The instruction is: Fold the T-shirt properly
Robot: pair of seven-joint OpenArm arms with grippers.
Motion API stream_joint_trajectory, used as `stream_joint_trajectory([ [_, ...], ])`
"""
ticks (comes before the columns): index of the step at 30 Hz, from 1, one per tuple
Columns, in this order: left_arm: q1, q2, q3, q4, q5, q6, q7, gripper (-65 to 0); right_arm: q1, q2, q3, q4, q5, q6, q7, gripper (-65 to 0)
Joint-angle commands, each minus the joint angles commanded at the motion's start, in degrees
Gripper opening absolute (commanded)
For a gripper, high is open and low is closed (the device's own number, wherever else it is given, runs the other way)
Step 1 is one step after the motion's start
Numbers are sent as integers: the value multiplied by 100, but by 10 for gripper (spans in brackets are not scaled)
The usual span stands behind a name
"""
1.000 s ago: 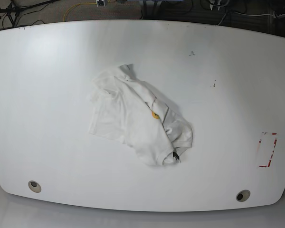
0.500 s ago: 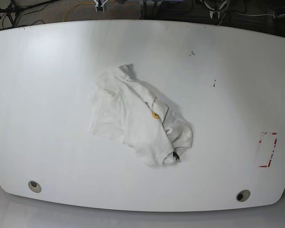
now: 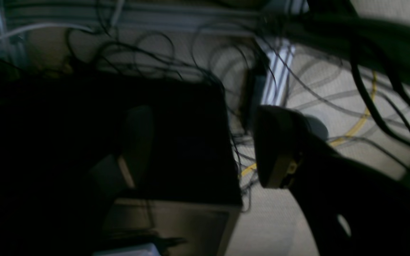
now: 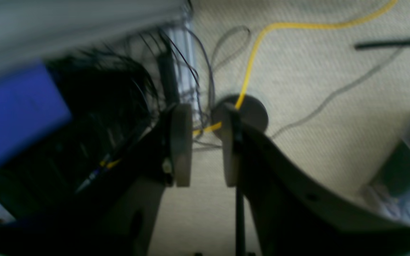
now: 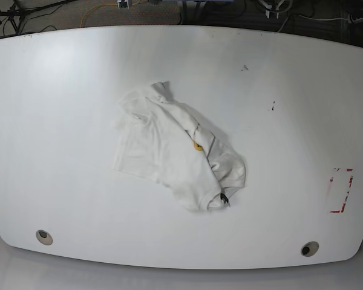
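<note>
White counter [image 5: 60, 121] fills the base view, two round holes near its front edge: one at 7 o'clock [image 5: 43, 236], one at 5 o'clock [image 5: 309, 248]. Shirt [image 5: 175, 151] lies crumpled a little left of counter centre, bunched in a diagonal running 11 to 5 o'clock, flatter panel on its left side, thick folds on its right. Yellow-orange emblem [image 5: 197, 145] shows mid-shirt, black neck tag [image 5: 224, 199] at the shirt's 5 o'clock end. Small dark marks [image 5: 244, 67] on the counter at 1 o'clock, red-edged tape patch [image 5: 340, 190] at 4 o'clock near the right edge. No arm over the counter in this view; cables and floor along the top edge.

Right wrist view: right claw [image 4: 205, 142] points at beige carpet [image 4: 315, 71], its two pads parallel with a narrow gap between, nothing in it, so released. Yellow cable [image 4: 258, 39] runs from 1 o'clock down behind the pads. Blue blur [image 4: 16, 113] at 9 o'clock, dark wire tangle beside it.

Left wrist view: very dark. Left claw [image 3: 205, 149]: one finger [image 3: 276, 149] clear at 3 o'clock, the other [image 3: 137, 142] dim at 9 o'clock, wide apart, holding nothing. Black box [image 3: 176, 142] between them behind, wires and carpet beyond. Shirt not visible in either wrist view.
</note>
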Motion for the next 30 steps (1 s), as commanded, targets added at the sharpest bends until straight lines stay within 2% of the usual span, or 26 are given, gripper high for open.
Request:
stream_joint_trajectory([
  [6, 451, 6, 6, 421, -33, -8, -45, -233, -585, -183, -22, 1046, 20, 79, -58, -529],
  [30, 1454, -59, -16, 1843, -31, 12, -109, -221, -1307, -342, -44, 1899, -7, 126, -89, -518],
])
